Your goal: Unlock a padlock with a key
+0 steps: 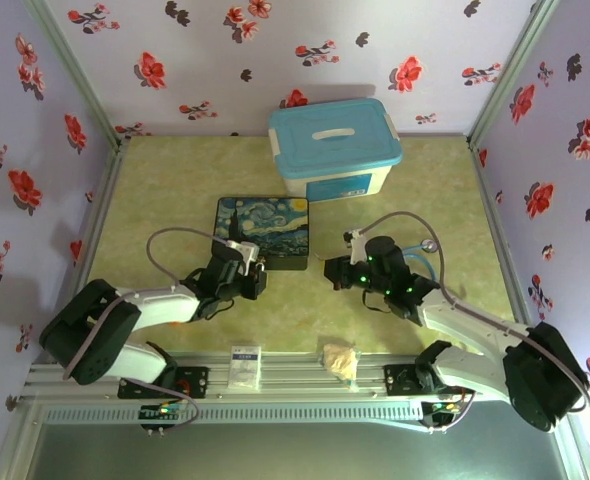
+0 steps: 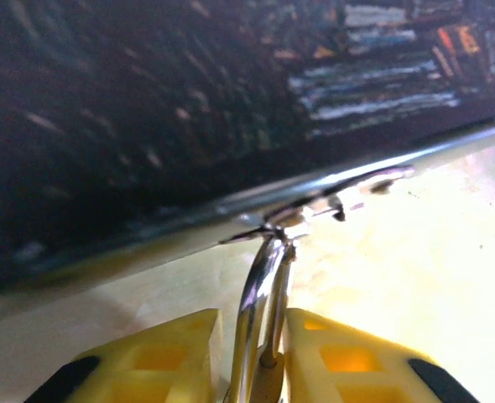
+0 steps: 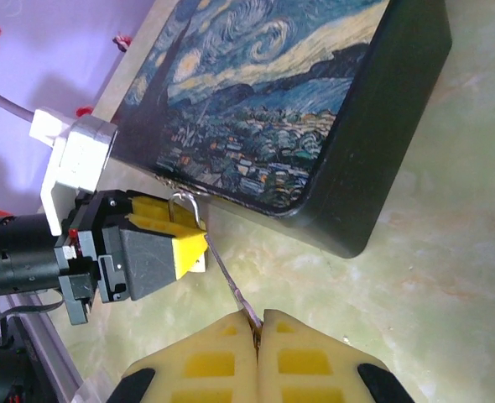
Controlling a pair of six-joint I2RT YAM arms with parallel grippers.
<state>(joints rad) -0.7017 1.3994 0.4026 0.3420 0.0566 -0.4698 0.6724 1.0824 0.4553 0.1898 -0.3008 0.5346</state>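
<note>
The padlock point(image 2: 257, 294) is sitting low at the near edge of the painted tin point(image 3: 256, 101), left of table centre. Its silver shackle is standing up between the yellow pads of the left gripper point(image 3: 183, 231), which is closing on it. Just to its right, the key point(image 3: 229, 284) is sticking out of the right gripper point(image 3: 257, 332), whose jaws are clamping its head. The key's long axis is pointing left, straight at the padlock. The keyhole is hidden, so I cannot tell whether the tip is entering.
</note>
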